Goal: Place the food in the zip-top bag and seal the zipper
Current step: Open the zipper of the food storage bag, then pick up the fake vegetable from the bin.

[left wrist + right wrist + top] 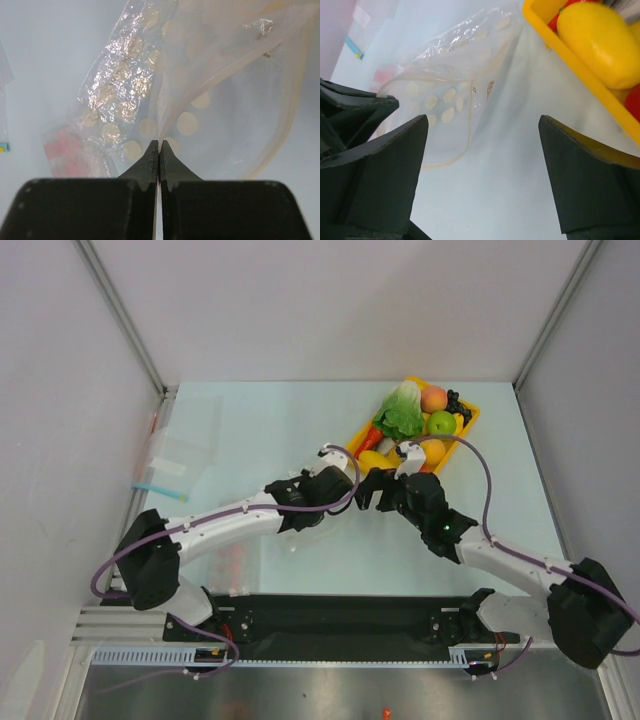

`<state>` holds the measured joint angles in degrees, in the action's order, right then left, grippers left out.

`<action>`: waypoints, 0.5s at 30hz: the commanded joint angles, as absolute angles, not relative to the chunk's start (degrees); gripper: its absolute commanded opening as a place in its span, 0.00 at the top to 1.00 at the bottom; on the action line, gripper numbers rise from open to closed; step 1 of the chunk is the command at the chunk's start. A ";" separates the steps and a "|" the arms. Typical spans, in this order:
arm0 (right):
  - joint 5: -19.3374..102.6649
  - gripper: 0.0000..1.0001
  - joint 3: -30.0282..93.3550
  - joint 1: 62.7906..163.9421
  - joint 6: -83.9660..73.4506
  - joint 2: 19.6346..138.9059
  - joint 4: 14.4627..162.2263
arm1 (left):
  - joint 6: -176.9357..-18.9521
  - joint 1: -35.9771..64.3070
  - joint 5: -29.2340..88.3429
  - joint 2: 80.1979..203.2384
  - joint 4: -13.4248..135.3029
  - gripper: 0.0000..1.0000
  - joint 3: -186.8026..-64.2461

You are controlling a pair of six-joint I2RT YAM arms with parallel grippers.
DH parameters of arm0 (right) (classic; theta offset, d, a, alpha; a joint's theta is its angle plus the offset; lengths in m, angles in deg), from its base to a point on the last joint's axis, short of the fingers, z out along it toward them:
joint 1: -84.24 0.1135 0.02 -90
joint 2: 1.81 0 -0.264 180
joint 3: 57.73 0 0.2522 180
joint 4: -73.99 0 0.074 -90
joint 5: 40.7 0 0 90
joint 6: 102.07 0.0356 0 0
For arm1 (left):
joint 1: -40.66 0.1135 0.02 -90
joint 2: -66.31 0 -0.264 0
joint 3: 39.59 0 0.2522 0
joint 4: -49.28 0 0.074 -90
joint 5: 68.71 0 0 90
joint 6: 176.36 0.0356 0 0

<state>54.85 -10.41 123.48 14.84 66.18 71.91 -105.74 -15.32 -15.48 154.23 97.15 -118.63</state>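
The left pincer (pixel 159 145) is seen clenched on an edge of the clear dotted bag (pixel 220 115), which is partly lifted off the desk (pixel 250 420) just beside the yellow tray (pixel 468 425). The right pincer (pixel 482 120) is shown wide apart, gripping nothing. Lettuce (pixel 402 412), a peach (pixel 433 398), a green apple (pixel 441 422) and a yellow fruit (pixel 600 42) are pictured in the tray.

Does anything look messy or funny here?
Only the zip-top bag looks odd. It is crinkled and folded over where the left gripper pinches it, beside the yellow tray. The food sits heaped in the tray, and nothing looks spilled or broken.
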 commanded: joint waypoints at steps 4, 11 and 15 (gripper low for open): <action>65.01 0.00 -6.37 121.34 10.52 61.64 74.89 | -104.82 -15.15 -13.61 150.42 95.04 1.00 -119.54; 71.36 0.00 12.35 114.22 12.62 76.30 85.54 | -104.47 -15.67 -12.63 151.21 94.77 1.00 -119.71; 76.97 0.00 24.89 110.62 15.35 85.80 90.64 | -104.21 -15.94 -12.37 151.57 94.60 1.00 -119.63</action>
